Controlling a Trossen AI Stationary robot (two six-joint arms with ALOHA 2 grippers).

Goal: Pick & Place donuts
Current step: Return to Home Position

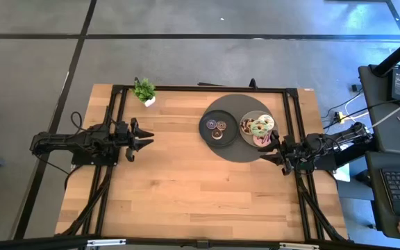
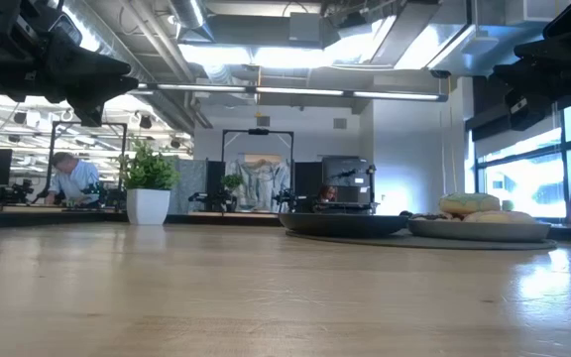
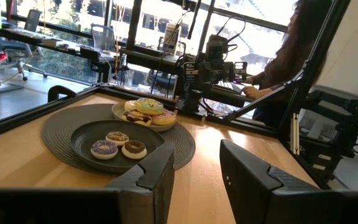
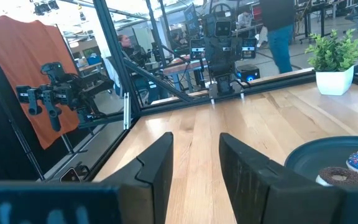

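Near the far edge of the desk (image 1: 186, 187), right of its middle, lies a round dark ribbed mat (image 3: 55, 134) carrying two plates side by side. The dark plate (image 3: 82, 140), on the side of the mat nearer the desk's middle, holds three mini donuts lying flat and close together: a purple-iced mini donut (image 3: 104, 148), a brown mini donut (image 3: 133, 149) just beside it, and a pale sprinkled mini donut (image 3: 117, 137) behind them. The grey plate (image 3: 116, 111), toward the right edge, holds the larger ones piled together: a cream-and-green iced donut (image 3: 149, 105) on top, a pink donut (image 3: 165, 119) and a chocolate donut (image 3: 134, 116) under it.

The left gripper (image 1: 146, 139) hangs above the desk near the left edge, well apart from the mat, pointing across toward it; its fingers stand partly open with nothing between them. The right gripper (image 1: 272, 148) hangs near the right edge, just beside the grey plate over the mat's rim, also partly open and empty-handed. A small potted plant (image 1: 144, 91) stands at the far edge, toward the far left corner.
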